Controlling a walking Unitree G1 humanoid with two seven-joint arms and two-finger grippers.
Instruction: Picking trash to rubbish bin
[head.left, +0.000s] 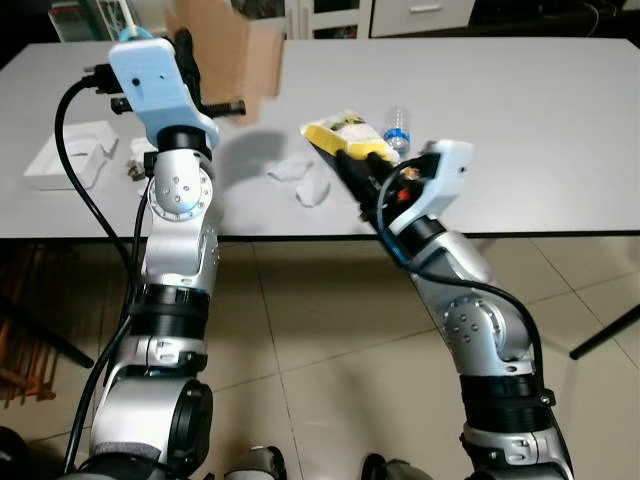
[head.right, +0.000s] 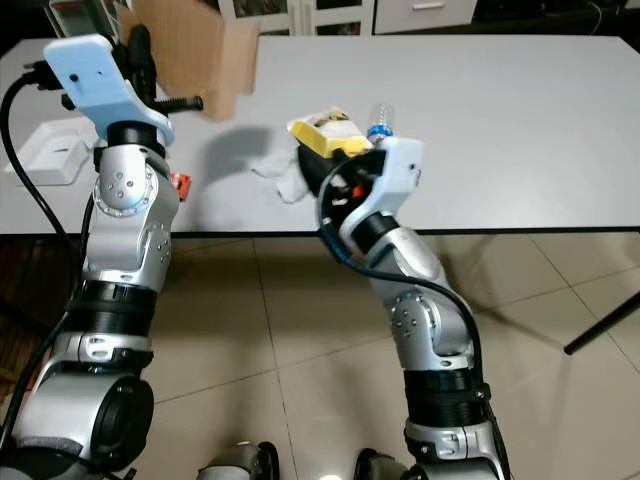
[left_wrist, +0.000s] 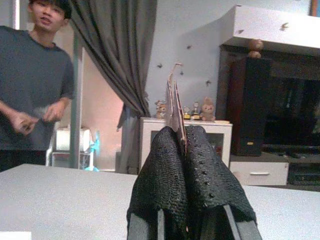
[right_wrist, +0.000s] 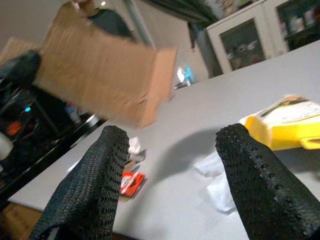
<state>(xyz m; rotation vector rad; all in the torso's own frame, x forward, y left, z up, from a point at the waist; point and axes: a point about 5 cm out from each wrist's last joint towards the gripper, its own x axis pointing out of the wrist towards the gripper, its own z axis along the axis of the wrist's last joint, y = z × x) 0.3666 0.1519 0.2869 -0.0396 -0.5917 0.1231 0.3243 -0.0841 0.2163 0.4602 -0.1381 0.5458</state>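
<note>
— Holding anything, the left gripper (left_wrist: 182, 150)?
— Yes — its fingers are clamped on a brown cardboard piece (head.left: 235, 50), raised over the grey table (head.left: 520, 120) at far left.
— And the right gripper (right_wrist: 172, 185)?
— Spread wide, holding nothing, at the near table edge just beside the yellow packet (head.left: 345, 135) and crumpled tissue (head.left: 300, 175).

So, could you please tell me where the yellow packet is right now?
The yellow packet lies on the grey table, just ahead of the right gripper, between the crumpled tissue and the plastic bottle.

raised cardboard (head.left: 225, 50) blocks, far tabletop (head.left: 500, 100) seemingly open
</note>
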